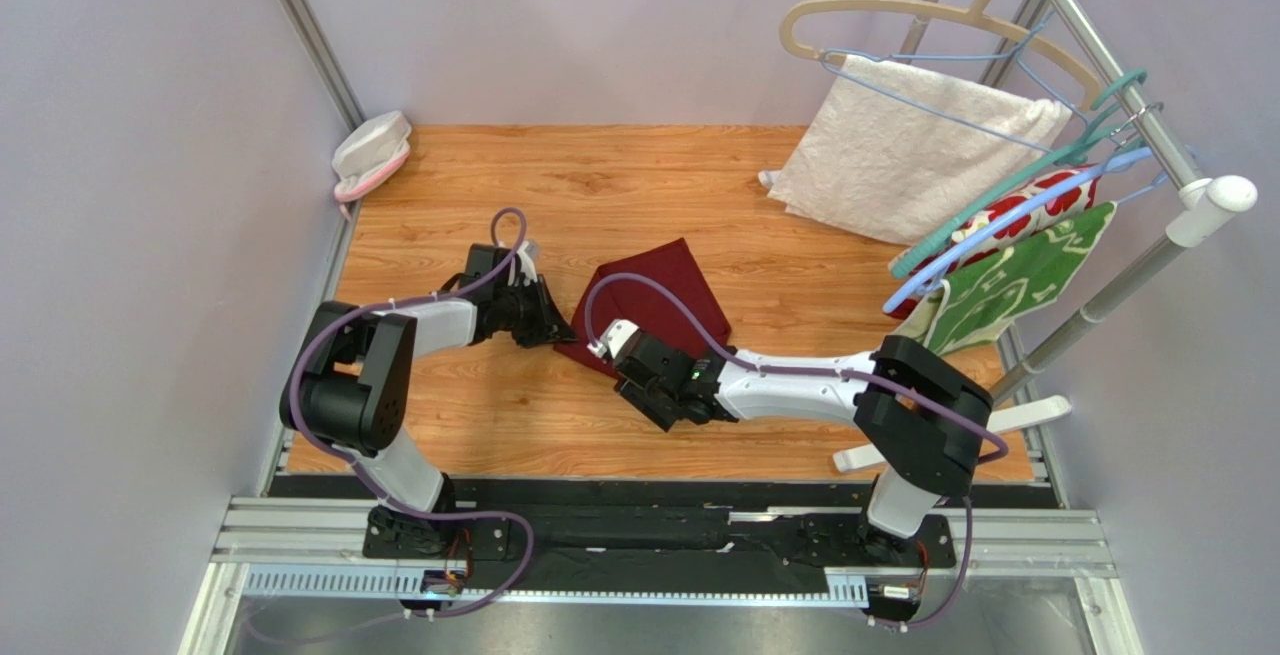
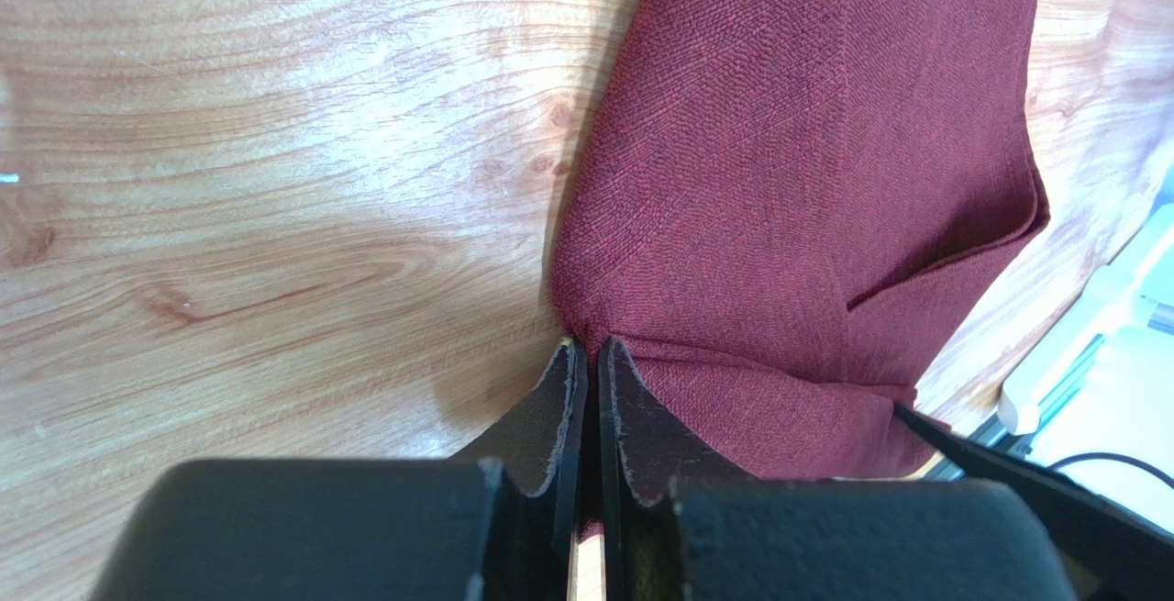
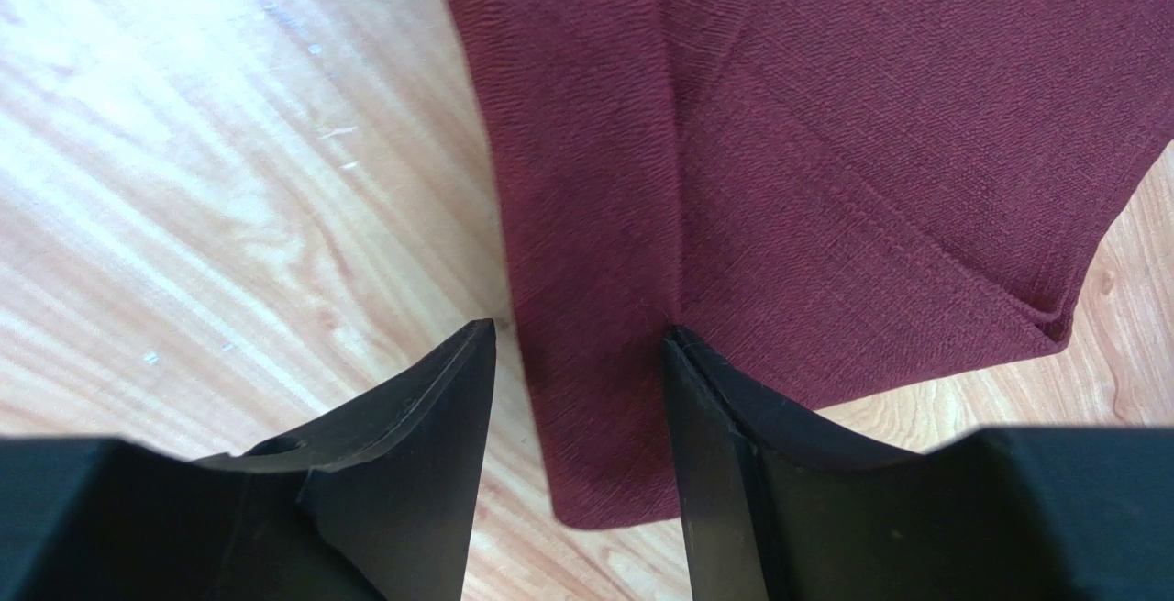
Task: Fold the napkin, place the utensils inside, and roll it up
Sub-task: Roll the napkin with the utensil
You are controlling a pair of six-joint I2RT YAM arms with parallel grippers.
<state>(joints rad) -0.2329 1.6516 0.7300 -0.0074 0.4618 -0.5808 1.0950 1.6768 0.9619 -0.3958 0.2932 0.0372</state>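
The dark red napkin (image 1: 649, 283) lies folded in the middle of the wooden table. My left gripper (image 1: 549, 328) is at its left corner; in the left wrist view the gripper (image 2: 590, 348) is shut, pinching the cloth's corner (image 2: 772, 202). My right gripper (image 1: 628, 363) is at the napkin's near edge; in the right wrist view it (image 3: 579, 340) is open, its jaws astride a folded strip of the napkin (image 3: 827, 147). No utensils are in view.
A white textured towel (image 1: 917, 153) hangs on hangers at the back right, beside red and green floral cloths (image 1: 1022, 273) on a metal rack (image 1: 1142, 115). A pink-and-white object (image 1: 370, 153) sits at the back left corner.
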